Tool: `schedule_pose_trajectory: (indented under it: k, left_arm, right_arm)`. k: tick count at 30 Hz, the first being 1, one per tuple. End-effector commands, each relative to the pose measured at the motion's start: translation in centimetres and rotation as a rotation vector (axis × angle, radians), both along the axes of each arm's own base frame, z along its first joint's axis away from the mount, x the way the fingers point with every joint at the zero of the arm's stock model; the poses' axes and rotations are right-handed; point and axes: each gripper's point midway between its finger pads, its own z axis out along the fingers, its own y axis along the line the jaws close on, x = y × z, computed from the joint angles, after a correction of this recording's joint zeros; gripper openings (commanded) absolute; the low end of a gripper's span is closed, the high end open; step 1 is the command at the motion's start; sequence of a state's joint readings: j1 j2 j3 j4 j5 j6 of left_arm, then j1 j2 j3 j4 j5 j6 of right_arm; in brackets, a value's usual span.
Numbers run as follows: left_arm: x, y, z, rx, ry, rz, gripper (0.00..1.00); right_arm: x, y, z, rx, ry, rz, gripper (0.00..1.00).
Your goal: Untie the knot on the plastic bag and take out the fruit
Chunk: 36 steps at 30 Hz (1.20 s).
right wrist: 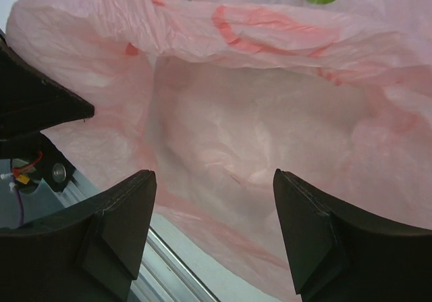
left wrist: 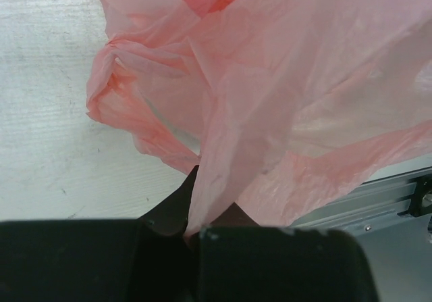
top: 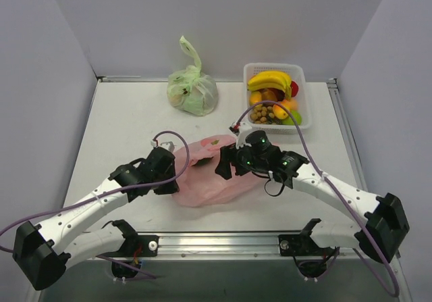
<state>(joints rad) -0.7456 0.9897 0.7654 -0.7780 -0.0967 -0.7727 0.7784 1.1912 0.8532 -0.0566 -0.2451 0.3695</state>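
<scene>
Inward, left end effector (left wrist: 192,231) pinching plastic bag (left wrist: 283,79)

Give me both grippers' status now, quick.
Left gripper: closed, pinching a fold of the pink bag.
Right gripper: open, pointed at the bag, holding nothing.

Table (top: 121,126) bears pink bag (top: 202,184), green bag (top: 194,92), basket (top: 275,66)
</scene>
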Motion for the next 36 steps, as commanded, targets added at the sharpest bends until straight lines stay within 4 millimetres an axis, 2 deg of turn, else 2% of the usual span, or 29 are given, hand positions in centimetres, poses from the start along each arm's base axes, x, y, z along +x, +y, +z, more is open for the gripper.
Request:
schedule_pose_trajectory:
  k: [1, 2, 4, 6, 7, 9, 14, 15, 16, 19, 23, 31, 36]
  left_arm:
    - [1.6, -1.9, 2.5, -0.079, -0.066, 0.006, 0.00]
    - [1.9, -2.1, 2.7, -0.080, -0.067, 0.010, 0.00]
    - [2.4, -2.7, 3.8, -0.105, -0.086, 0.009, 0.00]
    - [2.6, -3.5, 4.5, -0.138, -0.087, 0.006, 0.00]
    - [2.5, -3.8, 4.7, -0.151, -0.086, 0.003, 0.00]
    - [2.3, -4.5, 5.2, -0.185, -0.082, 0.000, 0.00]
    - [0.9, -6.4, 5.4, -0.235, -0.054, -0.033, 0.00]
    - [0.6, -6.6, 5.3, -0.237, -0.049, -0.037, 0.00]
    - [0.4, -6.7, 5.1, -0.234, -0.041, -0.040, 0.00]
    - [-0.2, -7.1, 4.6, -0.239, -0.019, -0.045, 0.00]
    - [-0.8, -7.5, 4.1, -0.244, 0.000, -0.056, 0.00]
    - [-1.4, -8.2, 3.5, -0.237, 0.019, -0.087, 0.00]
    - [-1.4, -8.1, 3.1, -0.226, 0.020, -0.083, 0.00]
  right_arm:
    - [0.7, 2.9, 0.7, 0.076, 0.006, 0.012, 0.70]
    - [0.3, 3.6, 0.3, 0.092, 0.036, 0.001, 0.70]
    - [0.6, 4.3, -0.8, 0.106, 0.053, -0.035, 0.70]
    - [1.3, 3.8, -2.8, 0.116, 0.103, -0.158, 0.70]
    - [1.9, 4.0, -2.8, 0.149, 0.103, -0.205, 0.70]
    - [2.8, 3.7, -4.1, 0.169, 0.133, -0.313, 0.70]
    - [5.0, 5.5, -4.2, 0.259, 0.169, -0.414, 0.75]
    - [5.7, 5.3, -5.0, 0.244, 0.170, -0.460, 0.76]
    - [6.5, 5.2, -4.8, 0.262, 0.167, -0.514, 0.79]
    - [7.6, 4.4, -6.1, 0.249, 0.178, -0.630, 0.84]
    - [8.4, 3.1, -7.6, 0.215, 0.181, -0.748, 0.89]
    - [8.7, 3.9, -10.0, 0.191, 0.230, -0.763, 0.88]
    - [8.7, 4.4, -10.9, 0.175, 0.242, -0.746, 0.78]
